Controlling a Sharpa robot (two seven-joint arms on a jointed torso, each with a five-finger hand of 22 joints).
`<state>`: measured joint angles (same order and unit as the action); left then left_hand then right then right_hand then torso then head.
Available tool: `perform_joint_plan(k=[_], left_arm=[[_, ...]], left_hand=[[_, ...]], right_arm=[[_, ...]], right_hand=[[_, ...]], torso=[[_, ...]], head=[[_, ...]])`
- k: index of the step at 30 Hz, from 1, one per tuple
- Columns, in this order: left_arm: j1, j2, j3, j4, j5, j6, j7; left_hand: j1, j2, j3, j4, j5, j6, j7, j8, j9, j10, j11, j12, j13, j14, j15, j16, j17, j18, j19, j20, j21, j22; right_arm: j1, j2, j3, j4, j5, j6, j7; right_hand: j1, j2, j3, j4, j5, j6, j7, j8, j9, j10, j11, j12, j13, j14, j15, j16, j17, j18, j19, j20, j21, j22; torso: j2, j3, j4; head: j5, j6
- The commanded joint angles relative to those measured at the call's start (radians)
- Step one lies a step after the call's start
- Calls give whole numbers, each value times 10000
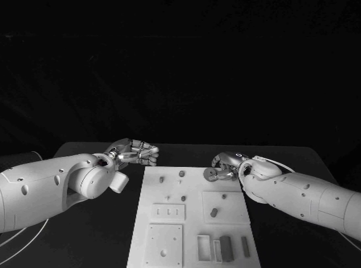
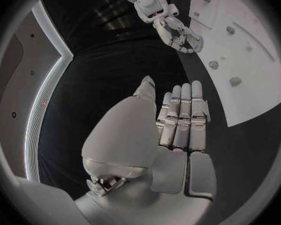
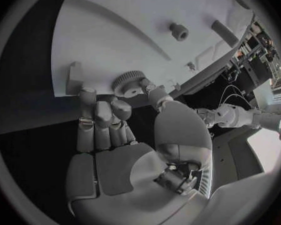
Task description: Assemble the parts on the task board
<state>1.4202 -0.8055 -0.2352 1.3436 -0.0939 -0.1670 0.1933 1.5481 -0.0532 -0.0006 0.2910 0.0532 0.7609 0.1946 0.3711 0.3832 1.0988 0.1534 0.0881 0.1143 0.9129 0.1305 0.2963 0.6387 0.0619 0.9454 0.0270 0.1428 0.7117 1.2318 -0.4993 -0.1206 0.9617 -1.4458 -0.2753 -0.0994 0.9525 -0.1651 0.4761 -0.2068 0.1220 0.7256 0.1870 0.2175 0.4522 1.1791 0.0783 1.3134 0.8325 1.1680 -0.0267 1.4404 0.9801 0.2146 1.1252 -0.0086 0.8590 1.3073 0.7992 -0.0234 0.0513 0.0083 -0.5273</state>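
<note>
Right hand (image 1: 222, 169): my hand sits at the far right corner of the task board (image 1: 152, 195), fingers curled around a small toothed gear (image 3: 125, 80). In my right wrist view I see the gear between my thumb and fingertips (image 3: 120, 107), not yet pinched, resting on the board's white surface.
Left hand (image 1: 134, 152): I hold it off the board's far left corner, over the black table (image 1: 92, 149). My left wrist view shows its fingers (image 2: 184, 116) straight and pressed side by side, nothing in them.
Task board: it lies lengthwise in the middle of the table, between my two arms.
Pegs: a few small pegs (image 1: 181, 173) stand on the far half of the board, well apart from each other.
Near end: I see upright rectangular parts (image 1: 226, 248) standing side by side at the board's near right corner.
Raised plates: one square plate (image 1: 164, 244) lies at the near left.
</note>
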Motion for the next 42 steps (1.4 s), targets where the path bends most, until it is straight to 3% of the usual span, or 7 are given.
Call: perform_joint_plan(k=[1, 18, 21, 27, 38, 40, 42], left_arm=[[11, 20, 7, 29, -85, -11, 8], [11, 18, 8, 31, -75, -1, -9], [11, 24, 8, 25, -75, -1, -8], [11, 10, 8, 25, -74, -19, -9], [12, -2, 8, 50, -74, -42, 3], [12, -3, 8, 51, -74, -45, 5], [12, -6, 8, 55, -74, -53, 7]], left_hand=[[28, 37, -71, 12, 10, -26, 90, -52, -12, 59, 14, -49, 6, 47, 55, -46, 12, 190, 16, 86, -69, 14], [-32, 61, -98, 18, 10, -57, 108, -73, -20, 46, 28, -72, 3, 48, 61, -68, 29, 188, 18, 90, -77, 17], [-39, 68, -99, 18, 11, -58, 109, -74, -20, 46, 29, -74, 3, 48, 61, -71, 30, 188, 18, 90, -78, 17], [-45, 74, -98, 18, 11, -58, 109, -75, -20, 47, 29, -75, 3, 47, 61, -74, 32, 189, 18, 90, -79, 18], [-47, 78, -98, 13, 11, -55, 108, -74, -19, 51, 27, -77, 4, 46, 60, -80, 36, 191, 15, 89, -83, 18], [-47, 78, -98, 12, 11, -55, 107, -73, -19, 52, 26, -77, 4, 46, 60, -82, 37, 191, 15, 88, -83, 18], [-46, 77, -98, 11, 11, -54, 107, -73, -18, 53, 26, -77, 4, 45, 60, -83, 38, 192, 14, 88, -84, 18]], right_arm=[[-48, 77, -10, -113, 16, 289, 142], [-78, 98, -16, -171, 100, 385, 263], [-78, 103, -16, -154, 102, 299, 279], [-78, 102, -16, -144, -12, 66, 270], [-78, 103, -16, -27, -178, -585, 159], [-77, 94, -16, 20, -177, -611, 158], [-76, 66, -16, 89, -177, -676, 157]], right_hand=[[-34, 120, -70, -21, 39, 202, -14, 111, 34, -38, -75, 45, -25, 2, -91, 67, -15, 472, -42, -12, 30, 186], [-75, 544, -160, -143, 44, 601, -142, 305, 59, -5, -198, 55, -84, -14, -208, 91, -39, 472, -76, -17, 40, 192], [-11, 757, -158, -240, 47, 698, -172, 348, 60, 9, -227, 62, -94, -11, -235, 103, -36, 472, -85, -24, 48, 197], [345, 1360, -134, -819, 865, 973, -250, 467, 66, 91, -301, 82, -122, 70, -303, 158, 36, 472, -83, -29, 119, 214], [669, 1382, -100, -831, 930, 1386, -389, 634, 88, 219, -436, 73, -168, 268, -422, 218, 169, 472, -34, -41, 200, 203], [743, 1264, 230, -727, 480, 1451, -416, 623, 56, 269, -464, 40, -196, 333, -453, 215, 177, 472, 13, -37, 193, 175], [704, 1228, 345, -698, 428, 1476, -421, 617, 41, 284, -469, 31, -203, 340, -457, 209, 162, 472, 27, -30, 192, 172]], torso=[[-2, -6, -5], [-5, 3, -22], [-6, 2, -20], [-9, 7, -16], [-5, 7, -24], [-8, 5, -21], [-12, 5, -22]], head=[[55, -17], [55, -45], [58, -53], [58, -61], [52, -52], [55, -56], [62, -49]])
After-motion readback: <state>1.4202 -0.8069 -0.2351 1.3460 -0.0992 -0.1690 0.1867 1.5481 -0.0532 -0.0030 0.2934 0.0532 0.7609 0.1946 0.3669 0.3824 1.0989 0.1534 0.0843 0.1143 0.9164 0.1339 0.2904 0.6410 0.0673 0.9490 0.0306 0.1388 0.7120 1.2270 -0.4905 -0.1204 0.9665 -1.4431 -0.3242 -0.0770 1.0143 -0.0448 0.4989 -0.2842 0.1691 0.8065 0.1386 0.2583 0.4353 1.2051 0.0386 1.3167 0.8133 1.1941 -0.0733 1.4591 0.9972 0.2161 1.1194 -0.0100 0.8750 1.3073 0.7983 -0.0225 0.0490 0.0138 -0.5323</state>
